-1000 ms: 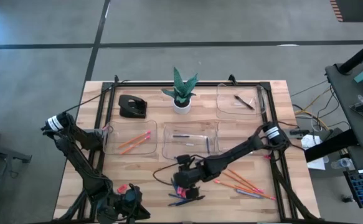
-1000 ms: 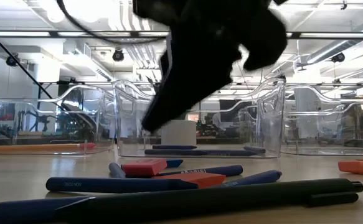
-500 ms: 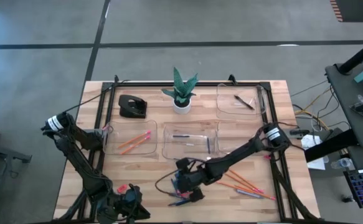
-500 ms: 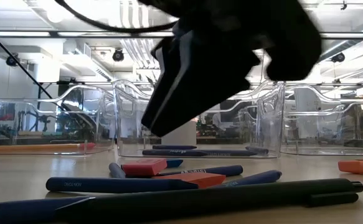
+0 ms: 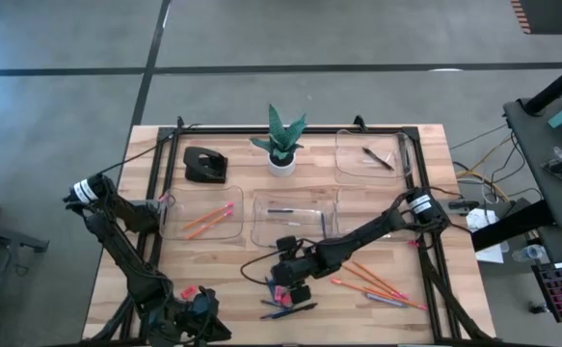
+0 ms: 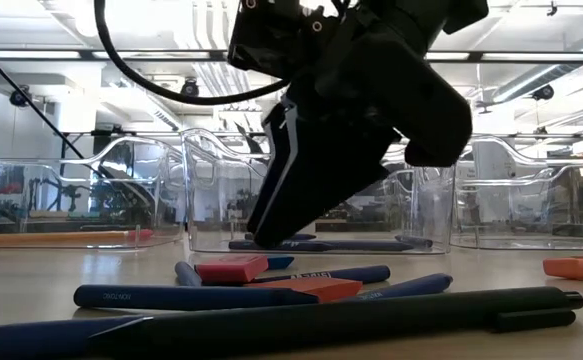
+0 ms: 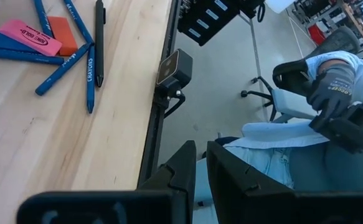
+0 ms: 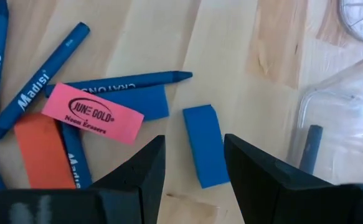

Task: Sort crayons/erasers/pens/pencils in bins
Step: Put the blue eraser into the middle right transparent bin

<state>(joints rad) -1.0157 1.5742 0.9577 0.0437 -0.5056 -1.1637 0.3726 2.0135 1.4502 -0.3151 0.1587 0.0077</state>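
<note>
While our right claw (image 8: 193,163) hangs spread above the blue eraser (image 8: 206,144) on the table (image 5: 223,280), beside the crayons (image 8: 41,68), we risk snagging a crayon. Left claw (image 7: 200,163): clenched, empty, parked at the table edge.

The table (image 5: 232,265) is light wood with a smooth grain. The bins (image 5: 294,217) on it are clear, shiny plastic. Near the middle bin, the pink eraser (image 8: 93,112) looks matt and rubbery, with printed black letters. The blue crayons (image 8: 35,76) beside it wear paper wraps. The pen (image 6: 371,318) is matt black plastic.
</note>
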